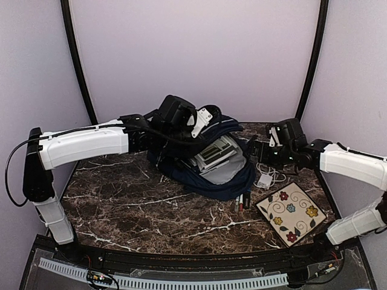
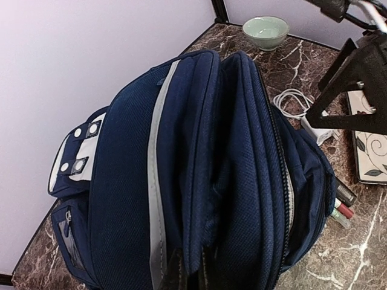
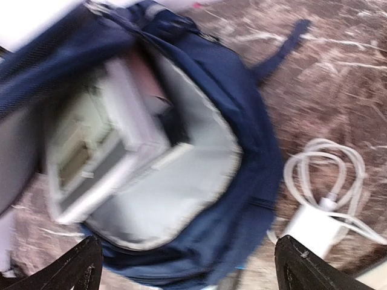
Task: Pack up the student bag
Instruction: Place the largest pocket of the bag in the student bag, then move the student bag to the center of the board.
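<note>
Dark marble table (image 1: 139, 205), white veins running all over it. Centre of the overhead frame, the navy student bag (image 1: 233, 188) lies on the slab, mouth gaping. Just right of it sits a white charger (image 1: 265, 180), its cable (image 2: 289, 103) looped; a few pens (image 1: 242, 202) lie just beside the bag's lower edge. Lower right, a cream flowered tile (image 1: 291, 212) lies flat. Top of the left wrist frame, a pale green bowl (image 2: 265, 30) stands near the table's corner.

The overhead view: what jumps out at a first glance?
A navy student bag lies open on the dark marble table, with pale grey lining and a pale boxy item showing inside. The left gripper pinches its upper edge, while the right gripper hovers open to the right of the mouth. A flowered tile lies to its right.
</note>
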Available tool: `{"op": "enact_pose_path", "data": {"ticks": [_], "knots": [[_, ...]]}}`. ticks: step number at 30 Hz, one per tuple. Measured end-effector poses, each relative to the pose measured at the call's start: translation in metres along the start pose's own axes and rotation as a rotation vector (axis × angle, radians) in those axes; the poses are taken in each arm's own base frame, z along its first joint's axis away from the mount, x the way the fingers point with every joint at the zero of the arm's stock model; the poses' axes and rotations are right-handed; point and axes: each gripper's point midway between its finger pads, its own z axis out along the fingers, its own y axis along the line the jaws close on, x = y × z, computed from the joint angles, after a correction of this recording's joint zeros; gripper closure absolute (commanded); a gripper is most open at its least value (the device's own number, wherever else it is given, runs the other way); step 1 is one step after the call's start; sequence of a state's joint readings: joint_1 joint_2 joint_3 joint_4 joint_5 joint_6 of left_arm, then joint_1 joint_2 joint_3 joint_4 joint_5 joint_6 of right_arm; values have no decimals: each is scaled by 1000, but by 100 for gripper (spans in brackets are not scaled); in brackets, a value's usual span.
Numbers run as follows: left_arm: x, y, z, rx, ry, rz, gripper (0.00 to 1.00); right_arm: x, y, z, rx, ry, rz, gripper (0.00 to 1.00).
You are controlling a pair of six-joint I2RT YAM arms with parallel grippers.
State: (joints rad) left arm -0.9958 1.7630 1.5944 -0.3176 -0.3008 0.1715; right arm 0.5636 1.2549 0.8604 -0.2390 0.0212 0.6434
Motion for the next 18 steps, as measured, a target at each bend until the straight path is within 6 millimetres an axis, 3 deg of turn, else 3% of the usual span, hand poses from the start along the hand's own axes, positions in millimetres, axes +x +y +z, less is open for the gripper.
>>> {"op": "enact_pose_path", "data": {"ticks": [2, 3, 7, 9, 11, 13, 16, 18], "knots": [[2, -7, 1, 50, 2, 14, 11, 8, -18, 7, 72, 53, -37, 1], [3, -15, 0, 105, 2, 24, 3, 11, -26, 13, 100, 82, -56, 2], [-8, -33, -16, 284, -46, -6, 1, 22, -47, 36, 108, 174, -54, 14], [-14, -18, -25, 324, -72, -82, 1, 27, -54, 50, 91, 210, -27, 17], [-12, 31, -26, 276, -79, -212, 1, 33, -58, 62, 71, 245, -5, 19], [5, 94, -20, 179, -61, -355, 1, 40, -55, 74, 37, 280, 13, 22], [63, 193, -2, 0, 16, -595, 1, 42, -48, 88, -10, 307, 27, 27], [96, 222, 10, -55, 67, -684, 1, 42, -45, 92, -26, 315, 29, 29]]}}
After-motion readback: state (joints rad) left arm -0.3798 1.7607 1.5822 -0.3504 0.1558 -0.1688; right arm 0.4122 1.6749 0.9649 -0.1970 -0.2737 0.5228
